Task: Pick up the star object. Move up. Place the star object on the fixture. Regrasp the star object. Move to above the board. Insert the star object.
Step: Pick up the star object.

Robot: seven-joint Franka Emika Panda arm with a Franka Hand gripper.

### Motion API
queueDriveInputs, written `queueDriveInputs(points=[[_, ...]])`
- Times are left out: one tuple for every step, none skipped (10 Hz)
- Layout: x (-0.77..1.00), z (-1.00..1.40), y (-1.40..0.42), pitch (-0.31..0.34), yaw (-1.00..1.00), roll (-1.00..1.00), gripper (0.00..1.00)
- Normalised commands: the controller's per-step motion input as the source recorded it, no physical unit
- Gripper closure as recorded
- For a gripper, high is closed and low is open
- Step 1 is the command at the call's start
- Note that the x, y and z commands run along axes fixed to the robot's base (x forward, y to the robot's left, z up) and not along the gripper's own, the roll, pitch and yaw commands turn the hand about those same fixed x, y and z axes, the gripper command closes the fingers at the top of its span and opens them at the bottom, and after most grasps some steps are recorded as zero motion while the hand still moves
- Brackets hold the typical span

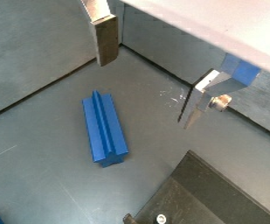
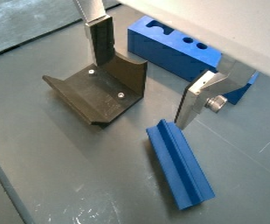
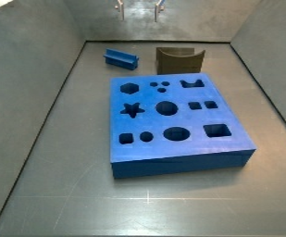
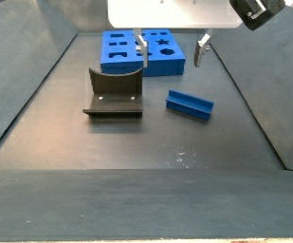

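The star object (image 2: pixel 180 164) lies flat on the grey floor, a bright-blue ridged bar, also seen in a wrist view (image 1: pixel 104 129) and in both side views (image 3: pixel 120 59) (image 4: pixel 188 104). Beside it stands the dark olive fixture (image 2: pixel 99 87) (image 3: pixel 178 61) (image 4: pixel 113 93) with its curved notch. The big blue board (image 3: pixel 182 165) (image 4: pixel 168 65) (image 2: pixel 161 61) lies behind them, its cut-outs showing. My gripper (image 1: pixel 148 74) (image 2: pixel 147 74) (image 4: pixel 172 52) hangs above the floor between the fixture and the star object. It is open, with only bare floor between its fingers (image 2: pixel 100 39).
Grey sloping walls (image 3: pixel 53 111) ring the floor on all sides. The star object, fixture and board sit close together at one end of the bin. A corner of the fixture (image 1: pixel 213 188) shows at a wrist view's edge.
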Motion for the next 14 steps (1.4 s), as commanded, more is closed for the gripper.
queueDriveInputs(points=[[-0.31,-0.04,0.00,-0.274,0.14,-0.19,0.00],[-0.26,-0.24,-0.16,-0.377,0.67,-0.22,0.00],[0.00,-0.39,0.00,-0.183,1.00,-0.09,0.00],[0.00,-0.39,0.00,-0.169,1.00,-0.13,0.00],[0.00,-0.40,0.00,-0.163,1.00,-0.11,0.00],[-0.04,-0.15,-0.02,-0.183,1.00,0.13,0.00],[0.00,-0.07,-0.01,-0.037,0.00,-0.02,0.00],[0.00,-0.26,-0.28,-0.200,0.89,0.00,0.00],[0.00,-0.32,0.00,-0.137,1.00,-0.01,0.00],[0.00,-0.33,0.00,-0.129,1.00,-0.01,0.00],[0.00,-0.33,0.00,-0.120,1.00,-0.01,0.00],[0.00,-0.35,0.00,-0.100,1.00,0.00,0.00],[0.00,-0.37,0.00,-0.071,1.00,0.00,0.00],[0.00,-0.39,0.00,-0.040,1.00,0.00,0.00]])
